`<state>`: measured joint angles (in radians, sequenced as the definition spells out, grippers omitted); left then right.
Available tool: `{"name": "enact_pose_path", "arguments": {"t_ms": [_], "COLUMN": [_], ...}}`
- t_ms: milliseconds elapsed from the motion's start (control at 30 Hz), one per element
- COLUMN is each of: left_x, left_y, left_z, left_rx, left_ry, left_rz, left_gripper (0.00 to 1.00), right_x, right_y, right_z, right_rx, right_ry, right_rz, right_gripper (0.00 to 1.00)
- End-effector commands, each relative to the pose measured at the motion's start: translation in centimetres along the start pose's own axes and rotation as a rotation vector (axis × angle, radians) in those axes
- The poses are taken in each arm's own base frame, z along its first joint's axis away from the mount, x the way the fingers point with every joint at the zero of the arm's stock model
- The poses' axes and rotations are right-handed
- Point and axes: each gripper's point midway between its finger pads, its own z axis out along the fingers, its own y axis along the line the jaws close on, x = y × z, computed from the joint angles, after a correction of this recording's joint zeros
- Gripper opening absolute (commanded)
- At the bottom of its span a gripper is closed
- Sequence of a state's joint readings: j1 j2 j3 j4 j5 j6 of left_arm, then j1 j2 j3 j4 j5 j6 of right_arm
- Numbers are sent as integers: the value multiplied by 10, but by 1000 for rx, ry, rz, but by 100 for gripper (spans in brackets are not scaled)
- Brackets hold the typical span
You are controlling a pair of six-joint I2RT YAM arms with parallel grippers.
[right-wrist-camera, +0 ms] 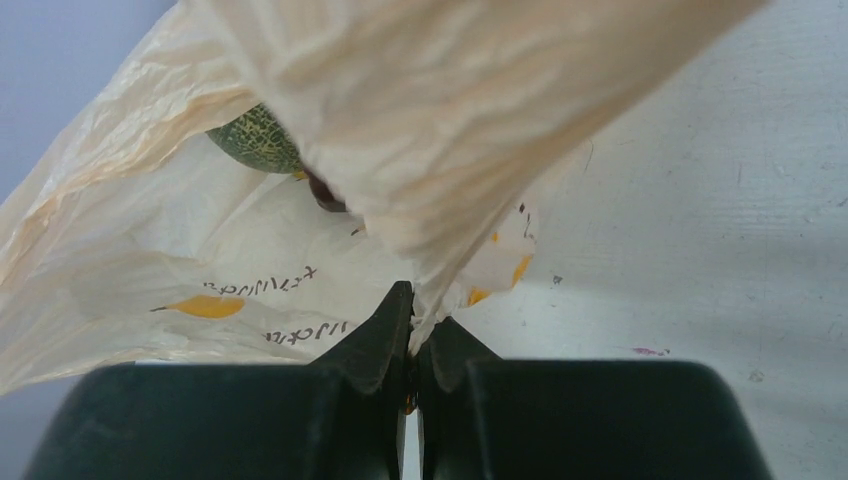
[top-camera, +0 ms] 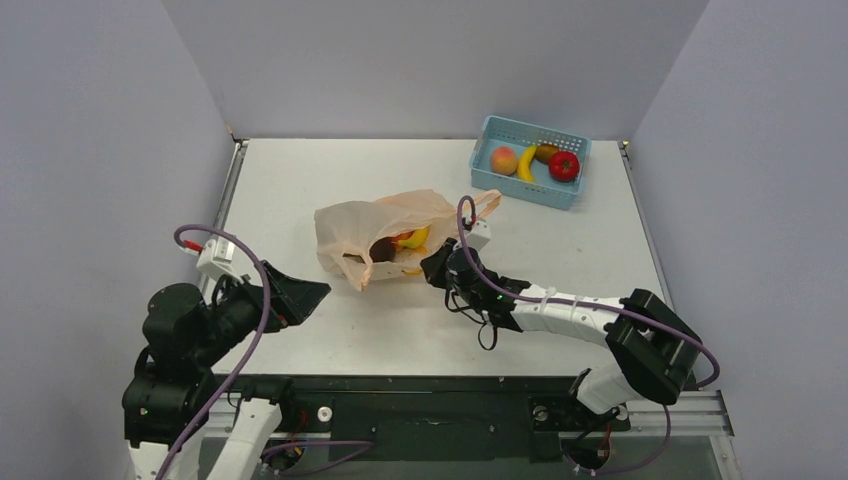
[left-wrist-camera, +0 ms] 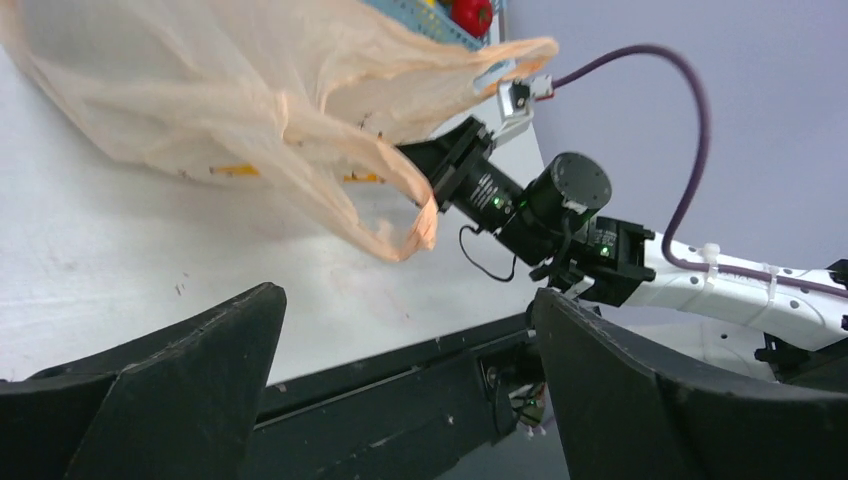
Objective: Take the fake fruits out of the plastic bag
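My right gripper [right-wrist-camera: 414,322] pinches the plastic bag [top-camera: 350,225] of fake fruits [top-camera: 408,241]; only its camera shows the melon [right-wrist-camera: 255,142] clearly. My left gripper [left-wrist-camera: 405,296] gapes.

plastic bag [top-camera: 380,225]: see-through pale orange, yellow-orange print | melon [right-wrist-camera: 252,142]: dull green, netted | basket [top-camera: 520,190]: light blue | table [top-camera: 300,170]: white

My top camera looks down on the whole table [top-camera: 300,180]. My left wrist camera looks low across it; my right one is very close to the plastic bag [right-wrist-camera: 450,120] all three share.
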<state>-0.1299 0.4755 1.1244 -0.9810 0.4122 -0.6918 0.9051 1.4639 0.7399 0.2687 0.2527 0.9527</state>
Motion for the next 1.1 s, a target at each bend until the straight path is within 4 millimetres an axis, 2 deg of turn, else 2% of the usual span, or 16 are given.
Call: {"name": "enact_pose_path", "arguments": {"t_ms": [0, 33, 200, 333, 467, 500, 533, 567, 600, 633, 667, 700, 733, 867, 1000, 1067], "left_x": [-34, -38, -54, -59, -50, -47, -51, -41, -44, -36, -40, -30, -32, 8, 34, 38], "left_y": [-13, -19, -31, -30, -36, -38, -40, -34, -31, -24, -20, -13, -13, 3, 21, 28], "left_z": [-11, -10, 35, 74, 117, 133, 137, 155, 160, 175, 180, 194, 200, 241, 260, 265], "left_rx": [-26, -8, 68, 63, -43, -85, -113, -148, -186, -221, -258, -284, -297, -296, -362, -394], "left_ry": [-98, -99, -24, 68, 164, 182, 180, 236, 237, 281, 280, 325, 325, 486, 565, 558], "left_rz": [109, 113, 95, 129, 337, 391, 447, 480, 522, 551, 599, 636, 683, 742, 790, 806], "left_gripper": [96, 97, 97, 97, 97, 97, 97, 97, 97, 97, 97, 97, 97, 97, 97, 97], "right_x": [-10, -8, -2, -2, -4, -4, -5, -6, -6, -6, -8, -9, -11, -16, -20, -22], "right_y": [25, 25, 28, 30, 31, 30, 29, 30, 30, 30, 30, 30, 31, 34, 30, 28], "right_z": [-16, -18, -26, -30, -35, -35, -35, -35, -36, -37, -38, -39, -40, -45, -51, -52], "right_rx": [-141, -157, -202, -220, -225, -222, -222, -225, -228, -230, -231, -231, -235, -240, -233, -230], "right_ry": [-23, -16, 1, 7, 6, 4, 2, 0, 0, 0, -6, -8, -11, -22, -39, -47], "right_rz": [-39, -33, 8, 13, 11, 13, 15, 17, 22, 24, 30, 32, 37, 34, 35, 38], "right_gripper": [0, 0, 0, 0, 0, 0, 0, 0, 0, 0, 0, 0, 0, 0, 0, 0]}}
